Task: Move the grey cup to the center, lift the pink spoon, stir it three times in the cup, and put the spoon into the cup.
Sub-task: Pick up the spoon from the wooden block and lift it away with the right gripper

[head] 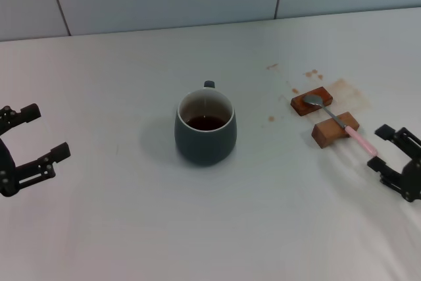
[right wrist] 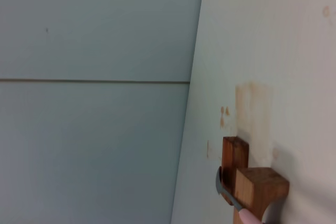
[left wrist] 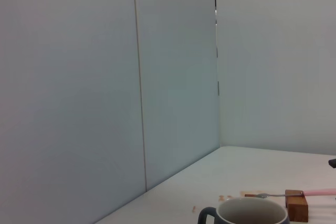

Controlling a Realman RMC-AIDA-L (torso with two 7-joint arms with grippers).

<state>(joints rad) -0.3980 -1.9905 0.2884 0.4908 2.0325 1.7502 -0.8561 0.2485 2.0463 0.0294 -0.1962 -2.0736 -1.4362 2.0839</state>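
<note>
1. We find the grey cup (head: 205, 127) standing mid-table, so we judge the first step done.
2. The pink spoon (head: 337, 120) lies across two wooden blocks (head: 323, 116), untouched.
3. The right gripper (head: 388, 151) sits just beside the spoon handle, fingers spread, holding nothing.
4. The left gripper (head: 41, 133) waits open, well apart.
5. Next, we expect the right gripper to close on the handle squarely.

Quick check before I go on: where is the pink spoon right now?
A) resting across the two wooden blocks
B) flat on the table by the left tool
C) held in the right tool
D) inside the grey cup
A: the pink spoon lies across the two wooden blocks, outside the grey cup, with the open right tool just beside its handle.
</note>
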